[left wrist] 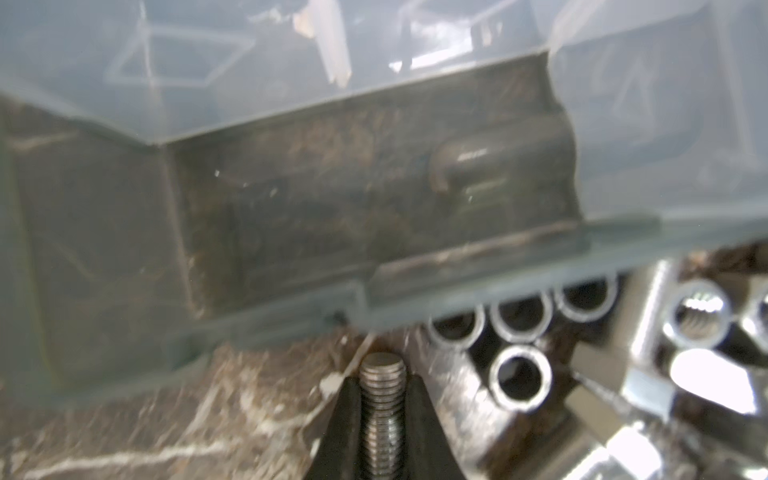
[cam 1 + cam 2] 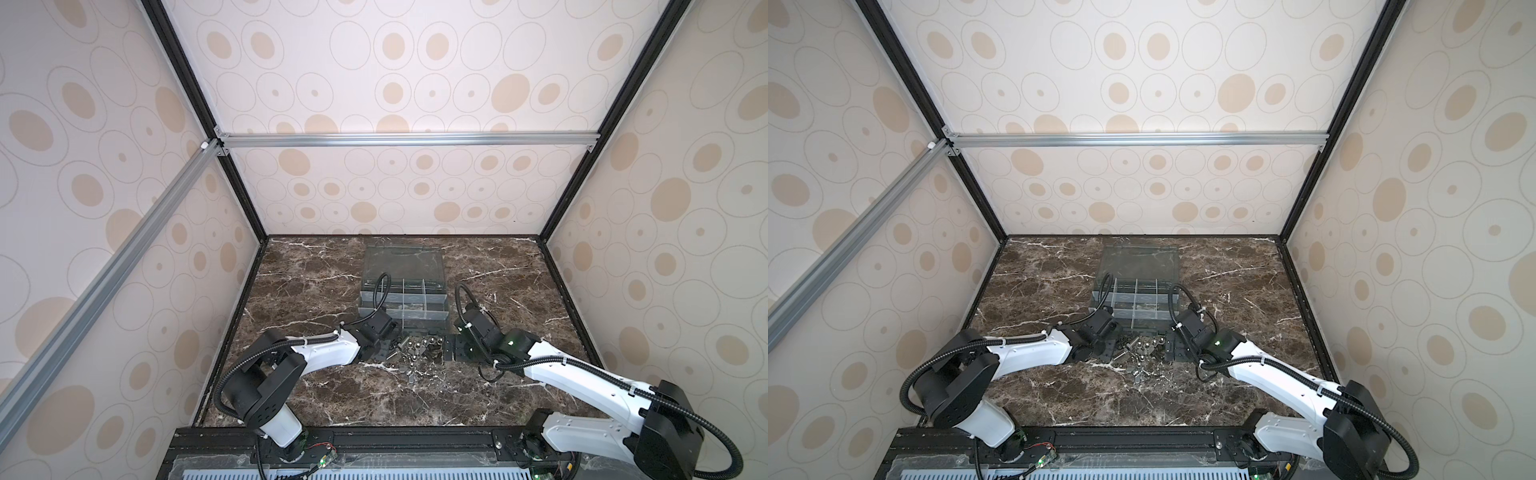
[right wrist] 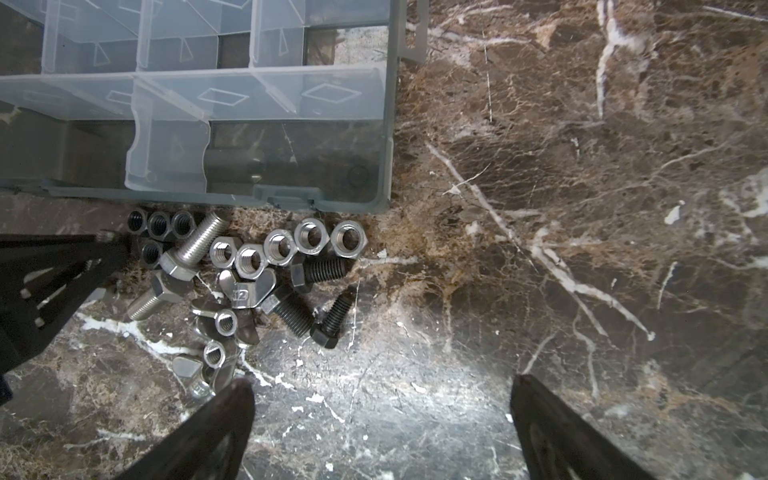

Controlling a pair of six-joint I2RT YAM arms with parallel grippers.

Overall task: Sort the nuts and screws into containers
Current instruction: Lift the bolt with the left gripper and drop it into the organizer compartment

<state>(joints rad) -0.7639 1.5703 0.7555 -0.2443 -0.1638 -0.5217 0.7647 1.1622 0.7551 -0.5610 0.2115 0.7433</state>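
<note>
Gripping a silvery threaded metal screw (image 1: 382,419) by its shaft, the left gripper (image 1: 382,384) is closed on it, with its black fingers (image 1: 345,428) pressing on either side of the threads. The flat shaft end projects past the fingertips toward the near wall of the dark grey translucent plastic organizer box (image 1: 291,187). The screw's head is hidden further back between the fingers. In a top view this gripper sits at the left edge of the loose pile, just in front of the box.

The right gripper (image 3: 382,384) holds nothing; its jaws are spread wide above the bare brown marble tabletop (image 3: 582,208) beside the pile.

The remaining parts lie on the marble along the box front, many of them touching or overlapping:
- shiny silver hexagonal nuts (image 3: 316,235)
- darker hexagonal nuts (image 3: 160,224)
- silver wing nuts (image 3: 245,286)
- short black screws (image 3: 318,270)
- silver hex-head screws (image 3: 195,245)

The box's cells (image 3: 324,166), separated by clear dividers (image 3: 166,137), stand uncovered.

Handling, as judged: the held screw is rigid, dense for its size and ridged. Its threads give flat pads some bite, yet a round shaft may roll or pivot, so a hold square across mid-shaft suits it. Nuts are best taken across two opposite flats. Being low and crowded, they may slide on the polished stone or come up in pairs.
</note>
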